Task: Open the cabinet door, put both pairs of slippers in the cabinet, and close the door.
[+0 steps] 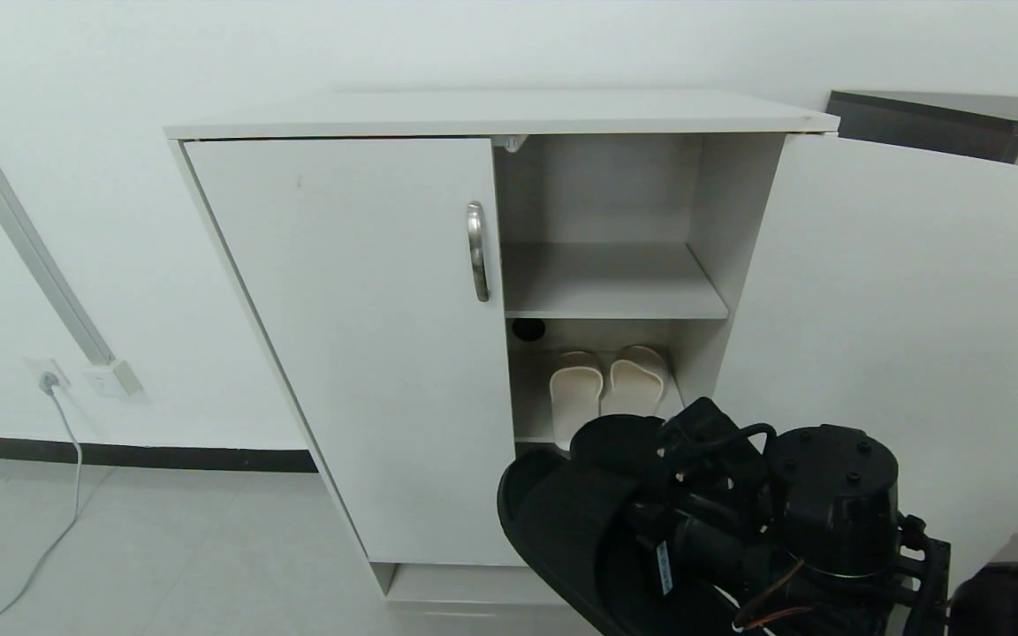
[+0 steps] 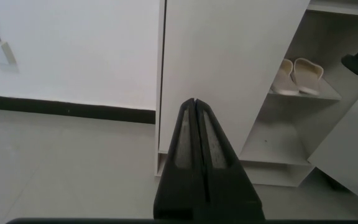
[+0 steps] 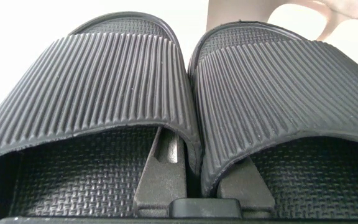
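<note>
The white cabinet (image 1: 491,110) has its left door (image 1: 350,336) closed and its right door (image 1: 898,336) swung wide open. A pair of cream slippers (image 1: 606,384) (image 2: 298,74) lies side by side on the middle shelf. In front of the opening, low down, my right gripper (image 3: 197,171) holds a pair of black ribbed slippers (image 1: 580,512) (image 3: 117,81), its fingers pinching their two inner walls together. My left gripper (image 2: 195,107) is shut with nothing in it, low and facing the closed left door.
A steel handle (image 1: 476,252) runs down the closed door's inner edge. At the left, a wall socket with a grey cable (image 1: 49,382) trails onto the tiled floor (image 1: 120,548). Dark furniture (image 1: 951,119) stands behind the open door.
</note>
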